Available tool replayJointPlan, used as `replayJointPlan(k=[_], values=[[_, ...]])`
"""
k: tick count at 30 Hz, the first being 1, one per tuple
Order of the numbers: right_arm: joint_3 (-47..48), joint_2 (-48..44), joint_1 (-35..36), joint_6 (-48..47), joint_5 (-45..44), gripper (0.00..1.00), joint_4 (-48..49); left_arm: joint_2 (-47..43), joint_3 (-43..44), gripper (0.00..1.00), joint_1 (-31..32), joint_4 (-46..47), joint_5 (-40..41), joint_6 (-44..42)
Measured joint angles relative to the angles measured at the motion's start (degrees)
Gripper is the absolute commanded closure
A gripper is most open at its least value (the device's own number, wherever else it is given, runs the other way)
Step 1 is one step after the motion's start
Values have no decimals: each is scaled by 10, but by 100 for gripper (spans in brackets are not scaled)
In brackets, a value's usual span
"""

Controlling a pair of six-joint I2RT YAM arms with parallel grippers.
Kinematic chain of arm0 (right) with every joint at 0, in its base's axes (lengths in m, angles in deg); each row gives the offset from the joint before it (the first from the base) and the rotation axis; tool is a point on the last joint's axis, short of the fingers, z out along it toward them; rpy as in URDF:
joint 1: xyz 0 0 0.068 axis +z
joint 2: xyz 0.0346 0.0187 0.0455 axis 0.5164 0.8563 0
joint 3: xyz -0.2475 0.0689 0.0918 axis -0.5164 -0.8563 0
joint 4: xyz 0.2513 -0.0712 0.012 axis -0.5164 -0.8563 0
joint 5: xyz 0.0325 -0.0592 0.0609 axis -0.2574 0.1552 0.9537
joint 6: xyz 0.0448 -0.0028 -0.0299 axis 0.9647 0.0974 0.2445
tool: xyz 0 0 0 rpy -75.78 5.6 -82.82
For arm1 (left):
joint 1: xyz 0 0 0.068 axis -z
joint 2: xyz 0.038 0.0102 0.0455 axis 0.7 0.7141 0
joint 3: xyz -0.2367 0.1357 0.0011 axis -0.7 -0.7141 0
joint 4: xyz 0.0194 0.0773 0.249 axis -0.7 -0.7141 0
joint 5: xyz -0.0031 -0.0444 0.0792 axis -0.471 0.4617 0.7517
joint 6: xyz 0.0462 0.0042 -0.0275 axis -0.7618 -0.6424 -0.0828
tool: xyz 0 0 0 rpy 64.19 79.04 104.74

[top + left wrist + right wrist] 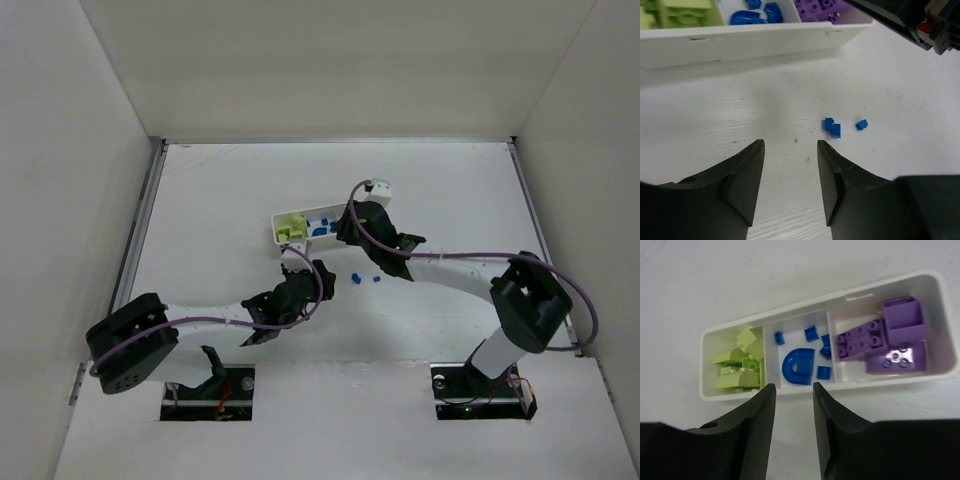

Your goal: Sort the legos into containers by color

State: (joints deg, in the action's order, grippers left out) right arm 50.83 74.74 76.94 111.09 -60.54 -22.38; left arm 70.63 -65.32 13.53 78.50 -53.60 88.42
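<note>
Two loose bricks: both blue, a stepped brick and a tiny brick, close together mid-bench, on the near-edge side of the tray and apart from it.
Tray: mid-bench, lying crosswise; green cell toward the left edge, blue in the middle cell, purple toward the right edge.
Left gripper: jaws spread and empty, low over bare bench; the bricks sit just to its right.
Right gripper: jaws slightly parted, nothing between them, hovering at the tray's near wall by the middle cell.
Step in hand: probably the left picking up the stepped brick.
Doing it well: shift right until the brick is centred between the fingers, descend straight, close gently on flat faces; take one brick at a time, since small pieces may squirt out.
Room: open bench toward the near and left edges; crowded at the tray, where the right arm would likely need to clear before a drop.
</note>
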Motion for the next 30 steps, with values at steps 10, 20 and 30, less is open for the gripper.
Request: replayJointPlan(k=[10, 20, 30], values=[[-238, -188, -48, 1, -6, 46, 43, 170, 106, 43, 69, 13, -17, -37], [-337, -272, -49, 19, -5, 45, 72, 256, 172, 45, 71, -11, -9, -36], [-372, -297, -39, 49, -6, 45, 93, 301, 209, 56, 65, -28, 16, -33]])
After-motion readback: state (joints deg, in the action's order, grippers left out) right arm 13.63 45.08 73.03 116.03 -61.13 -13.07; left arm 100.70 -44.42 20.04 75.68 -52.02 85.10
